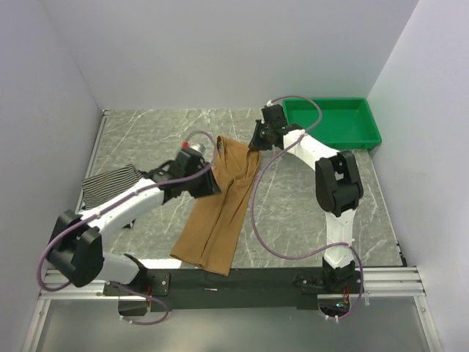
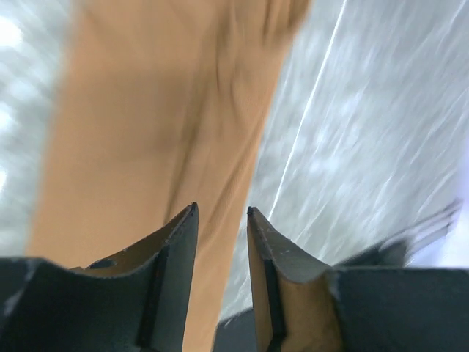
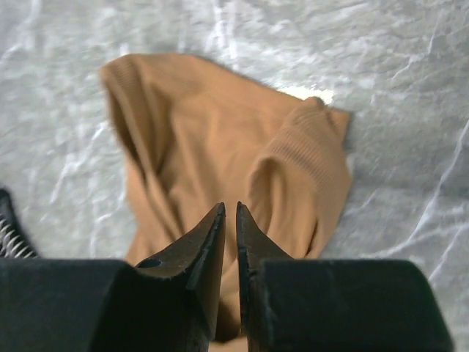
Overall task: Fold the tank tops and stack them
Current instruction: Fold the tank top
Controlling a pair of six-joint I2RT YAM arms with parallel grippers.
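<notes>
Preferably the plain tan-brown cloth tank top (image 1: 220,213) is being flattened before folding; left gripper (image 2: 222,209) parted, right gripper (image 3: 229,207) unclear

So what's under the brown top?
The grey marbled table shows around the tan-brown tank top. Whatever lies beneath it is covered by the cloth, so it cannot be told.

walls (image 1: 220,51): plain pale panels closing in left, back and right | table top (image 1: 308,213): grey marble pattern, thin pale veins | near edge: silver metal rail (image 1: 388,277) | light: soft, even, one small glare patch on the marble
</notes>
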